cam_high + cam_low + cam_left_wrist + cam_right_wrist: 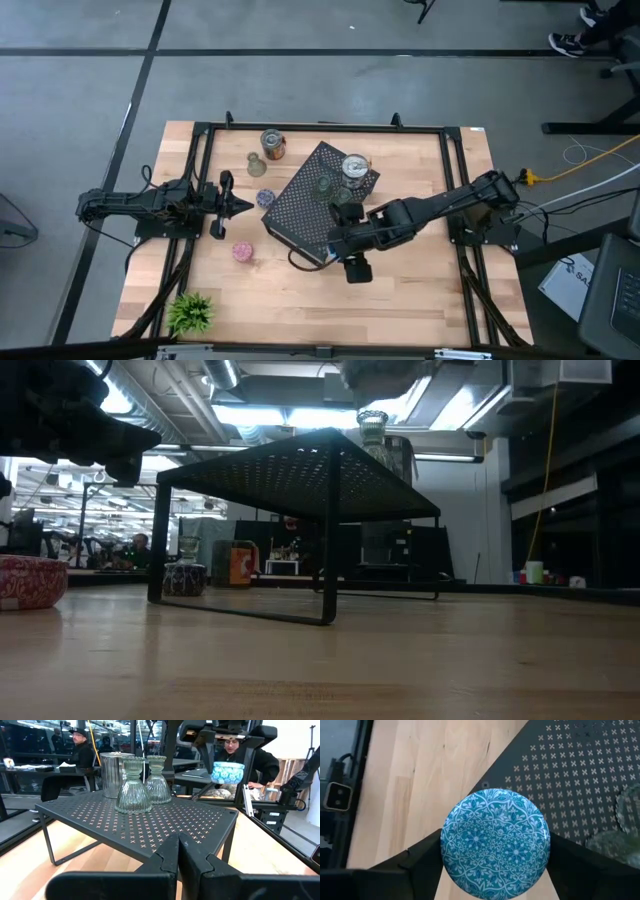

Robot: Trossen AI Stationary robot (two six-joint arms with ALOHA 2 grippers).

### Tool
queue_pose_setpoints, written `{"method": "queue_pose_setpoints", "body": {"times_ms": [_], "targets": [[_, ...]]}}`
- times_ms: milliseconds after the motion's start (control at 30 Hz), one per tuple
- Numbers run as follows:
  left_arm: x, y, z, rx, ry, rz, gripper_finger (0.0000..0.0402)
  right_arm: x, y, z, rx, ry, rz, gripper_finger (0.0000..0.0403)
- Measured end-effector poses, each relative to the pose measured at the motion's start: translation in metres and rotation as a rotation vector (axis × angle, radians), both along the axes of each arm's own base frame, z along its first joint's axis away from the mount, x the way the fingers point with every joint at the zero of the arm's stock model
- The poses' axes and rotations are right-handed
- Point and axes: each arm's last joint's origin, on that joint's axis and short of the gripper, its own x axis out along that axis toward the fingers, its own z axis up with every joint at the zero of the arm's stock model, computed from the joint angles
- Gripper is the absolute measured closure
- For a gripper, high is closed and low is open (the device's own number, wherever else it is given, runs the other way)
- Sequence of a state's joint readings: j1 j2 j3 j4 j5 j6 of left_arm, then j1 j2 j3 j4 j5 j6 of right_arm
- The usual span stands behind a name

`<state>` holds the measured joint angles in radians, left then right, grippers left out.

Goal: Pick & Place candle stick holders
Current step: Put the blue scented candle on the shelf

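My right gripper [495, 870] is shut on a blue patterned round holder [495, 842], above the near corner of the black perforated shelf [310, 205]. It also shows in the left wrist view [228, 771]. On the shelf stand a silver can holder [114, 772] and two green glass holders [133, 787] [157, 780]. On the table stand a silver-copper can [272, 143], an olive-green holder [255, 163], a purple-blue round [265, 197] and a pink round [242, 251]. My left gripper [235, 205] is shut and empty, left of the shelf. My right gripper pinches the blue holder by its two opposite sides [445, 852] between its two fingers. The fingers come from above, pointing down. The holder sits upright, lifted clear of the shelf and the table.
A small green plant [190, 312] stands at the table's near left corner. Black frame rails [320, 127] run along the table's edges. Bare wood lies near the front edge [400, 300]. People sit in the room behind the table [82, 750].
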<state>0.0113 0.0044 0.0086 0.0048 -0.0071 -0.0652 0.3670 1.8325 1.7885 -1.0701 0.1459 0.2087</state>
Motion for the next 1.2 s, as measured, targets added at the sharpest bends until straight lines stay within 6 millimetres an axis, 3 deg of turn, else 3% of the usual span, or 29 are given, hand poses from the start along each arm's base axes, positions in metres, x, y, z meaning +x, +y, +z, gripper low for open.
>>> {"method": "queue_pose_setpoints", "body": {"times_ms": [600, 833, 1200], "targets": [[0.000, 0.000, 0.000, 0.000, 0.000, 0.000, 0.0400, 0.043, -0.024, -0.037, -0.012, -0.013, -0.087, 0.0104], [0.000, 0.000, 0.000, 0.000, 0.000, 0.000, 0.0400, 0.046, -0.036, -0.038, -0.016, -0.013, -0.121, 0.0104], [0.000, 0.000, 0.000, 0.000, 0.000, 0.000, 0.0400, 0.046, -0.035, -0.038, -0.007, -0.011, -0.116, 0.0100]]}}
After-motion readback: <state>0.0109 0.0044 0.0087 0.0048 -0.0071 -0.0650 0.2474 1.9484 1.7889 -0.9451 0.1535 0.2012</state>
